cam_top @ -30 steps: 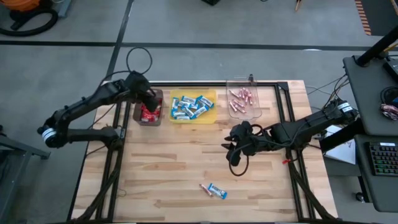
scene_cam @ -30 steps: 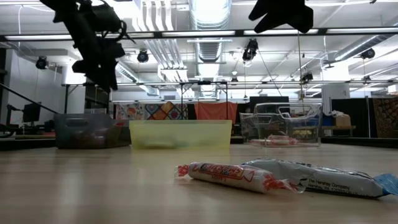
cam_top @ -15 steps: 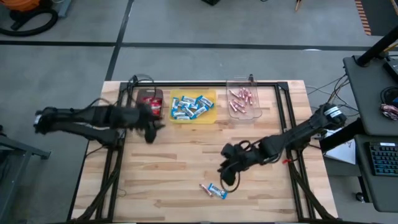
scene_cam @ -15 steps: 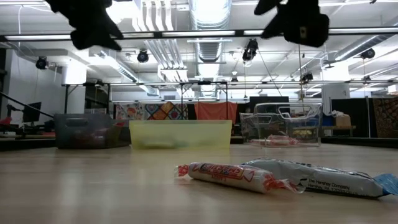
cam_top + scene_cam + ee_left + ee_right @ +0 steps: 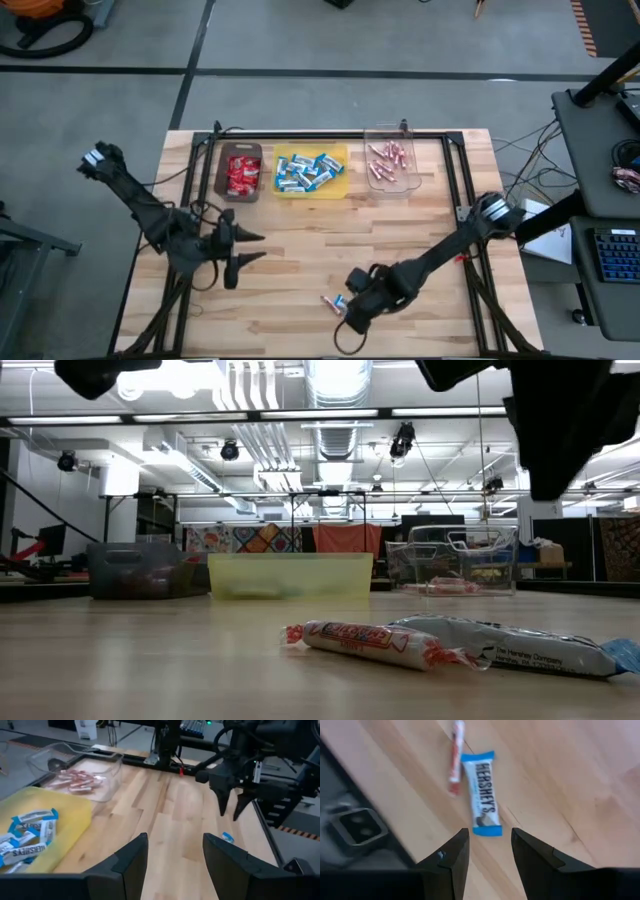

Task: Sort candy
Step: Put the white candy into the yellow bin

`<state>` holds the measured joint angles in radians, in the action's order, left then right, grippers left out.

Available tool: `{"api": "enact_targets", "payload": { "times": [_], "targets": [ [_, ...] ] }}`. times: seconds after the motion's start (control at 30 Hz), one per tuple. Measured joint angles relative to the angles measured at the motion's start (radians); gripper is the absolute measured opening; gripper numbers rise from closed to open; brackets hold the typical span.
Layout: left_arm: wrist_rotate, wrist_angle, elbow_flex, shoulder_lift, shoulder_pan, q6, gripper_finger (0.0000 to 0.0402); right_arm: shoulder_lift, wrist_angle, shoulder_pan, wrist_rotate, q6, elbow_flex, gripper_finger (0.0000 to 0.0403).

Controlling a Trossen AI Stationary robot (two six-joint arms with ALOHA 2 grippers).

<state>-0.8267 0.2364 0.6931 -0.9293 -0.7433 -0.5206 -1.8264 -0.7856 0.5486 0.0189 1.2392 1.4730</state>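
Room: a large hall with ceiling lights and ducts beyond the table, seen in the low view.
Surface: a wooden table (image 5: 300,250) with a dark frame around it.
Right gripper (image 5: 352,312): low over the near part of the table, fingers (image 5: 451,862) parted and empty.
Loose candy: a blue-and-white bar (image 5: 483,801) lies flat just ahead of the right fingertips, with a slim stick (image 5: 455,756) touching its far end; nothing lies between fingers and bar.
Left gripper (image 5: 250,247): over the table's left middle, fingers (image 5: 131,860) spread apart, holding nothing, well apart from the loose pieces.
Bins: three in a row at the far edge, well beyond both sets of fingers.
Brown bin (image 5: 240,174): red packets (image 5: 240,176).
Yellow bin (image 5: 338,189): blue-and-white bars (image 5: 306,170).
Clear bin (image 5: 392,182): pink sticks (image 5: 387,159).
Around: a desk with a keyboard (image 5: 610,255) beside the table.
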Motion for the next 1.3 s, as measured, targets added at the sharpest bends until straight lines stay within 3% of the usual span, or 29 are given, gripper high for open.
{"api": "enact_targets", "payload": {
  "times": [0.27,0.4,0.57,0.77,0.9,1.2,1.3],
  "targets": [
    [-0.002,-0.011,0.035,-0.116,-0.017,-0.015,0.0173,-0.202,-0.069,0.033,0.007,-0.212,0.184,0.0142],
    [-0.002,-0.01,0.064,-0.16,-0.017,0.006,0.0173,-0.257,-0.075,0.032,0.013,-0.218,0.226,0.0163],
    [-0.002,-0.01,0.104,-0.203,-0.017,0.041,0.0173,-0.295,-0.119,0.032,0.098,-0.219,0.255,0.019],
    [-0.002,-0.011,0.144,-0.243,-0.016,0.09,0.0173,-0.333,-0.121,0.032,0.12,-0.227,0.244,0.0192],
    [-0.002,-0.012,0.16,-0.265,-0.016,0.107,0.0173,-0.344,-0.113,0.035,0.14,-0.249,0.238,0.0167],
    [-0.002,-0.012,0.163,-0.3,-0.016,0.101,0.0173,-0.344,-0.115,0.035,0.195,-0.316,0.226,0.0033],
    [-0.002,-0.011,0.163,-0.308,-0.016,0.096,0.0173,-0.339,-0.118,0.032,0.199,-0.325,0.224,0.0014]
  ]
}}
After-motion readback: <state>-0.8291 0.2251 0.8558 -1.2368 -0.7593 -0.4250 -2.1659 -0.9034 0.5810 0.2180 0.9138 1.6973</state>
